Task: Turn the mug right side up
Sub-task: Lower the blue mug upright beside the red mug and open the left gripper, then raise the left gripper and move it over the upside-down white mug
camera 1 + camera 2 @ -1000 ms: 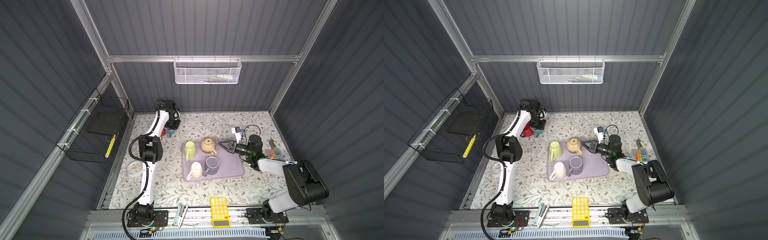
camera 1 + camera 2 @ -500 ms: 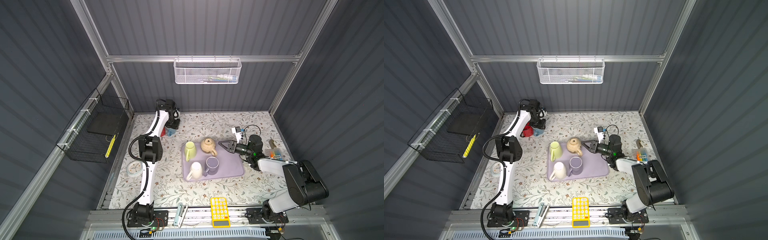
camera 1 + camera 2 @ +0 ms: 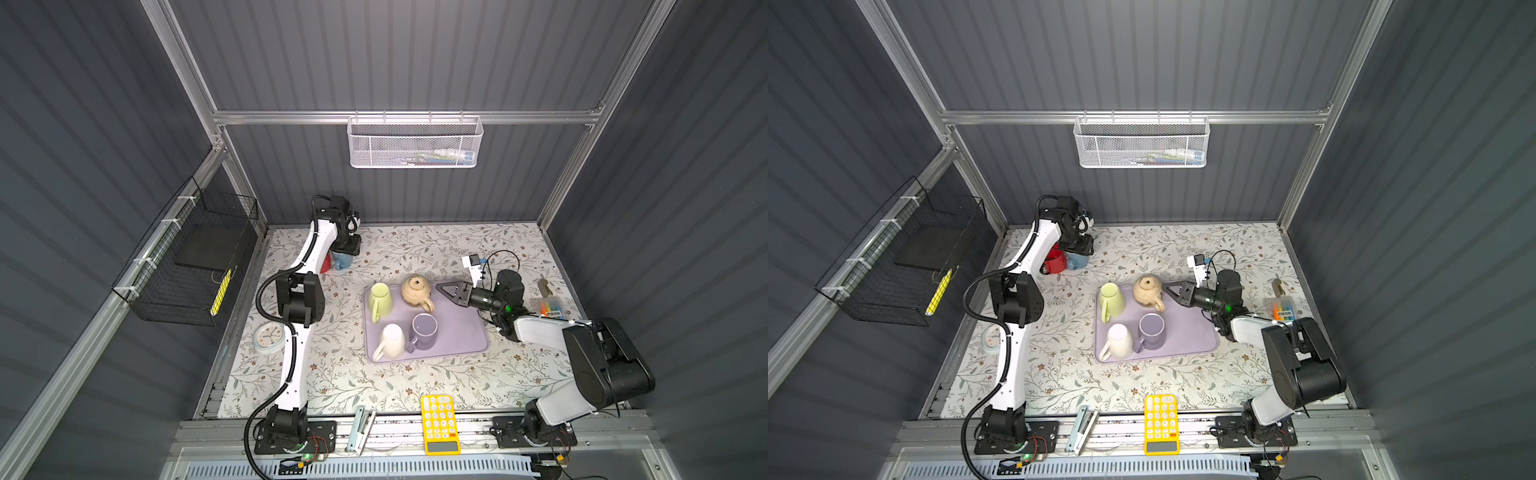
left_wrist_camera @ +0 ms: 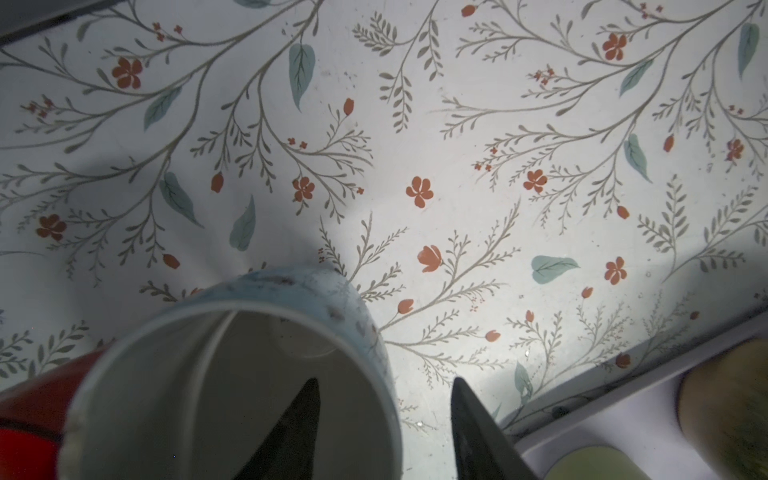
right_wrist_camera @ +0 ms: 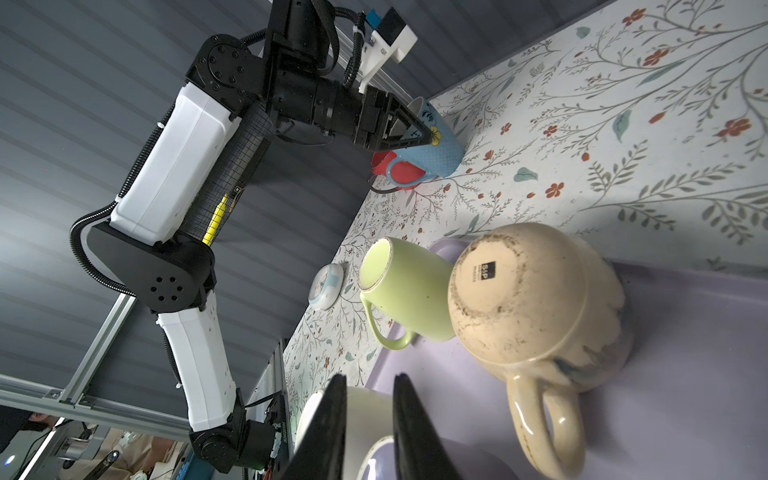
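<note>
Over the blue mug (image 4: 291,286), left hand (image 4: 384,380) half open, fingers (image 4: 291,436) astride its rim

Stretched far back on the left arm (image 3: 320,241) and pointing straight down: left gripper (image 4: 385,379), jaws parted. Held low and level on the right arm (image 3: 540,332): right gripper (image 5: 370,376), jaws narrowly apart, empty.
</note>
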`<state>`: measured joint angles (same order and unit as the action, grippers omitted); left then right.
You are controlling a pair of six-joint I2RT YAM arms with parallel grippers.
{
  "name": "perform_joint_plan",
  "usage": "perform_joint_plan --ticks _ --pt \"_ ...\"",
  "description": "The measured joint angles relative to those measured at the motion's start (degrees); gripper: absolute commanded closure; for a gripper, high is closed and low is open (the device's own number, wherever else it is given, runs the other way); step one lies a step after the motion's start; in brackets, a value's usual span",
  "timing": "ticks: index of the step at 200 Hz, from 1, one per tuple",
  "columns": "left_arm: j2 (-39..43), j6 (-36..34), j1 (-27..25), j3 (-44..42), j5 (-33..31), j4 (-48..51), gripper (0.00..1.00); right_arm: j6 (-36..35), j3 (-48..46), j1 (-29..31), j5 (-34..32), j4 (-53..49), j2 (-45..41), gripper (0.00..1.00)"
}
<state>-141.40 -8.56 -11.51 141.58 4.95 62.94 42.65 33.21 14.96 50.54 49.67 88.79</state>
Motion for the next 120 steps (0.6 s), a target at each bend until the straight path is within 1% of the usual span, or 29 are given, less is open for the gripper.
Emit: perform_joint_plan --ticks 66,92,102,120 --pt "8.9 -0.3 0.0 -3.7 1.2 -3.0 0.43 -0.5 0.0 0.0 -0.3 -1.6 0.0 0.77" --pt "12.8 -0.5 0.0 -7.4 1.3 -4.3 0.42 -1.4 0.4 0.0 -0.9 -3.4 -0.1 0.77" --pt "14.3 -0.5 0.0 -9.2 1.2 -4.5 0.37 -2.0 0.5 0.0 -1.1 -4.6 -0.3 0.77" --pt "17.0 -0.9 -0.7 -12.5 0.5 -5.2 0.36 -3.2 0.9 0.0 -1.5 -7.2 -1.0 0.77"
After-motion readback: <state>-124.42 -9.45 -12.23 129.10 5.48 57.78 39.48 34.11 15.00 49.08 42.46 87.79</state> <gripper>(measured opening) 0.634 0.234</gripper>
